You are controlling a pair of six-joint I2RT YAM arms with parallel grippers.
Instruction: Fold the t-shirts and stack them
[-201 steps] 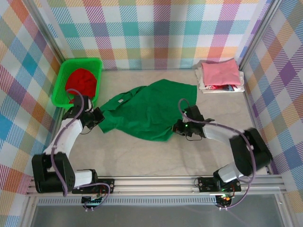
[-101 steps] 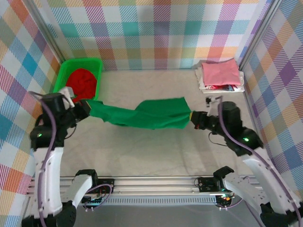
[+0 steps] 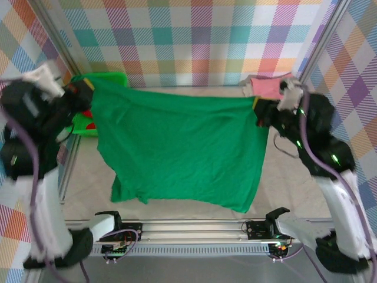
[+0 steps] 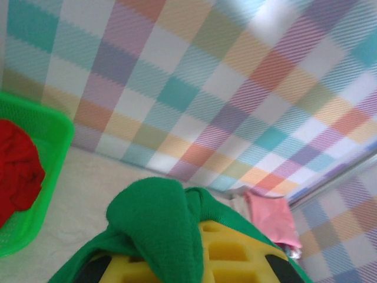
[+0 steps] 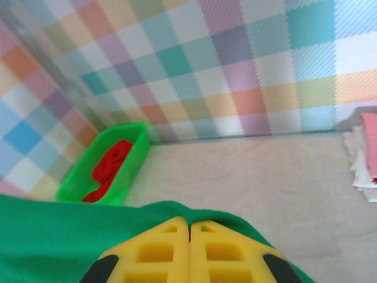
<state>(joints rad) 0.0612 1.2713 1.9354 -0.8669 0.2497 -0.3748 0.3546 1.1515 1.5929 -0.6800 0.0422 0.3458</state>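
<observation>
Top view — left gripper (image 3: 84,93): clamped shut on one upper corner of the dark green t-shirt (image 3: 182,147), held high at the left, in front of the basket.
Top view — right gripper (image 3: 257,110): clamped shut on the other upper corner, held high at the right, just in front of the far-right stack.
Top view — dark green t-shirt: stretched between the two grippers. Its top edge is pulled nearly straight and the rest hangs as a broad sheet. The bottom hem is uneven and lowest at the right. It hides much of the table (image 3: 288,183).
Top view — basket (image 3: 112,76): bright green, in the far-left corner, mostly behind the left arm and the cloth. A sliver of the red t-shirt (image 3: 88,113) shows in it.
Top view — pink t-shirt (image 3: 266,87): folded in the far-right corner, partly behind the right arm.
Left wrist — yellow fingers (image 4: 235,259): closed, with a thick fold of dark green cloth (image 4: 156,218) bunched over and around them. The cloth hides the tips.
Left wrist — surroundings: the basket (image 4: 50,153) sits at the left with the red t-shirt (image 4: 17,171) inside. The pink t-shirt (image 4: 271,215) lies far right against the checked wall (image 4: 206,88).
Right wrist — yellow fingers (image 5: 159,247): pressed together along one thin seam, with the dark green t-shirt (image 5: 53,236) wrapped round their tips and spreading off to the left.
Right wrist — surroundings: the basket (image 5: 126,171) holds the red t-shirt (image 5: 109,165) at the far left. Bare table (image 5: 265,177) lies between it and the pink t-shirt (image 5: 370,138), which is at the right edge on top of white cloth.
</observation>
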